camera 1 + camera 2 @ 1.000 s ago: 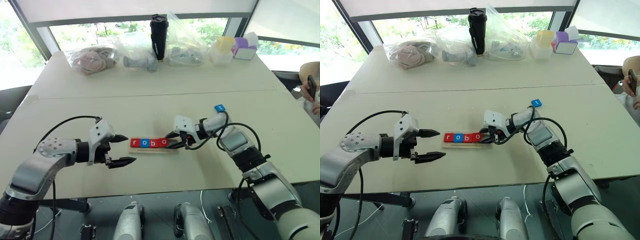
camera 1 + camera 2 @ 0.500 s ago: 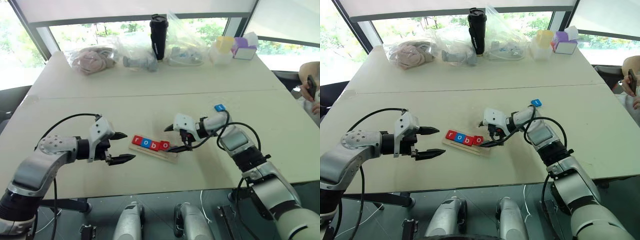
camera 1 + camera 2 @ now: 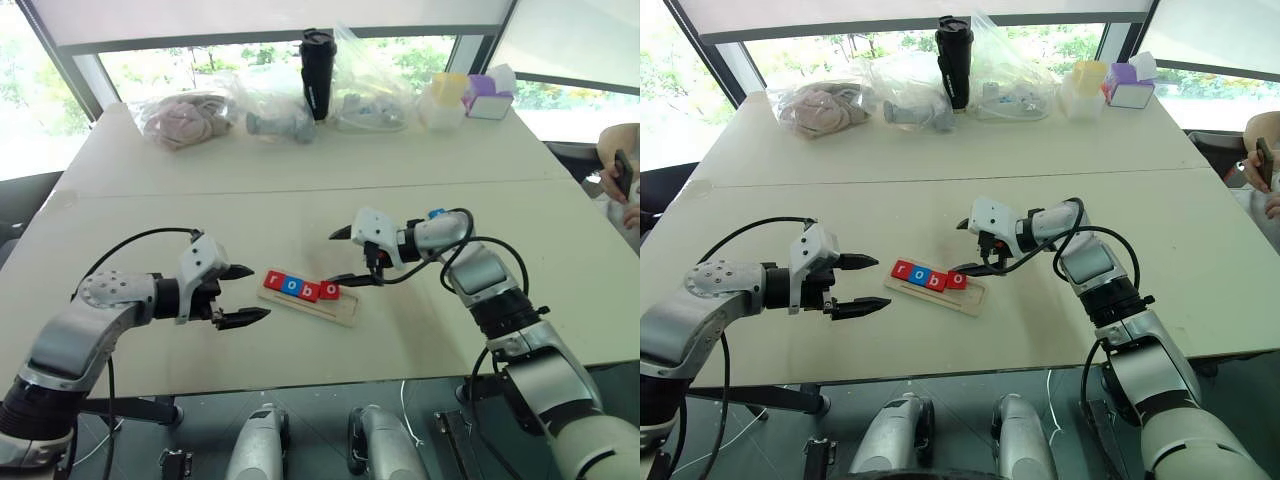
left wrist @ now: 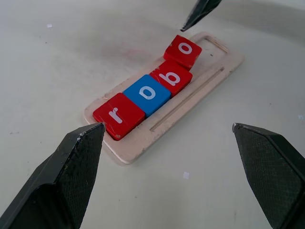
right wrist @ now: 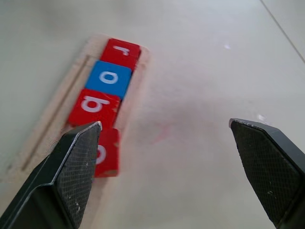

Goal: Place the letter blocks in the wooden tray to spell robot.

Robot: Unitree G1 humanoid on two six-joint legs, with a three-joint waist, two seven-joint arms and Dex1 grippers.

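The wooden tray [image 3: 343,312] lies slanted on the table between my two grippers. In it sit letter blocks in a row: a red r [image 4: 119,114], a blue o [image 4: 147,93], a red b [image 4: 171,76] and a red o [image 4: 183,50], the last one a little askew. My right gripper [image 3: 340,257] hangs open just above and beyond the tray's right end, holding nothing. To the left of the tray my left gripper [image 3: 250,294] is open and empty, pointing at the row. A blue block [image 3: 437,213] peeks out behind my right forearm.
Along the table's far edge stand clear plastic bags [image 3: 185,115], a black tumbler [image 3: 318,72] and small pastel boxes [image 3: 488,95]. A person's hand with a phone [image 3: 622,180] shows at the right edge. A seam [image 3: 200,190] crosses the table beyond the tray.
My right gripper has opened, let go of the second red o and lifted away from the tray. The tray has swung, its right end now nearer to me. The left gripper kept still.
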